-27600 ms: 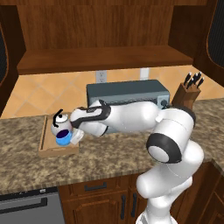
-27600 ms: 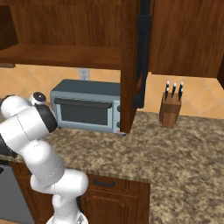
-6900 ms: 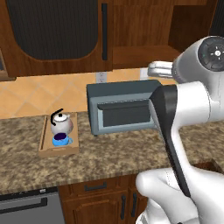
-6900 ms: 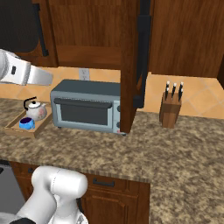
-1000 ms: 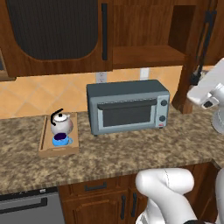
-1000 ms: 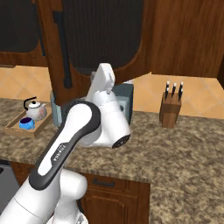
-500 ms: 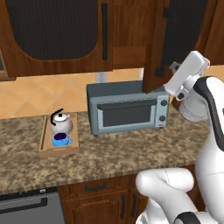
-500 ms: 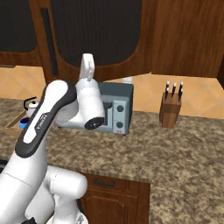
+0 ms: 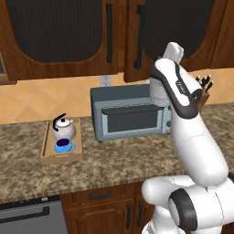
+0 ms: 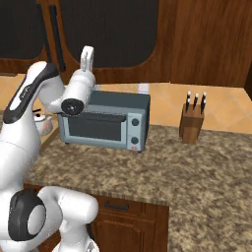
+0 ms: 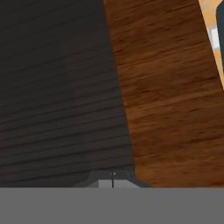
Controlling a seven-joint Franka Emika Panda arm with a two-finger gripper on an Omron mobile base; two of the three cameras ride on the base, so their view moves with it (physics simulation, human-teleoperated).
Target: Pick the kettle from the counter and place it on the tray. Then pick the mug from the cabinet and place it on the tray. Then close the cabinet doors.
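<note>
cabinet doors (image 9: 151, 36) against closed gripper (image 10: 87, 55)

cabinet doors (image 9: 155, 36): right one swung nearly shut | tool (image 10: 87, 55): now against it

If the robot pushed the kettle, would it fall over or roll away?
Probably not. The kettle looks round but squat and sits on its base inside the tray, so a gentle push would likely slide it. The tray's raised rim and the blue mug close beside it should stop it. A push high on its thin arched handle might tip it.
</note>
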